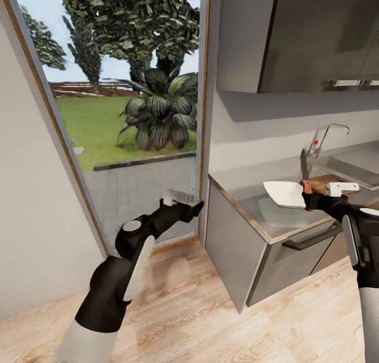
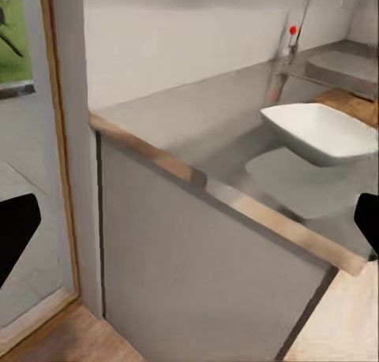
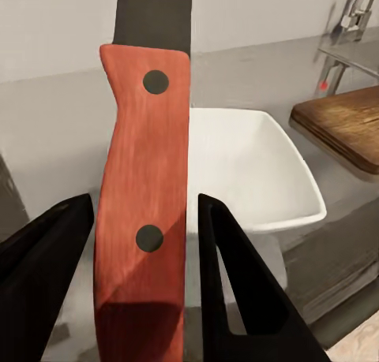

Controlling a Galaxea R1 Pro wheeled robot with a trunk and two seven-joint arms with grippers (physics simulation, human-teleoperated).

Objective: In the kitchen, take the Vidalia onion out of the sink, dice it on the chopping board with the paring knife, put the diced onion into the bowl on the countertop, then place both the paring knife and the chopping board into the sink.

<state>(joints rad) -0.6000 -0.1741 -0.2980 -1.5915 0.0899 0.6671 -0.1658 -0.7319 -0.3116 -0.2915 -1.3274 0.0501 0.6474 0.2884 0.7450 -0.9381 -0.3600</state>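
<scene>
My right gripper (image 1: 309,198) is shut on the paring knife's red-orange handle (image 3: 146,204), holding its dark blade (image 1: 303,165) upright at the countertop's (image 1: 247,181) front edge. Just behind the knife sits the white square bowl (image 1: 284,193), which looks empty in the right wrist view (image 3: 245,165). The wooden chopping board (image 1: 326,182) lies beyond it, beside the steel sink (image 1: 350,170) with its chrome tap (image 1: 329,134). My left gripper (image 1: 193,209) hangs open over the floor, left of the counter's end, its dark fingers (image 2: 16,228) spread wide. That wrist view also catches the bowl (image 2: 328,129).
A tall glass door (image 1: 121,115) to a garden stands at the left. Grey wall cabinets (image 1: 295,36) hang over the counter. The base cabinet's end panel (image 1: 226,247) and a dark drawer handle (image 1: 310,236) face me. Wood floor (image 1: 184,310) lies open below.
</scene>
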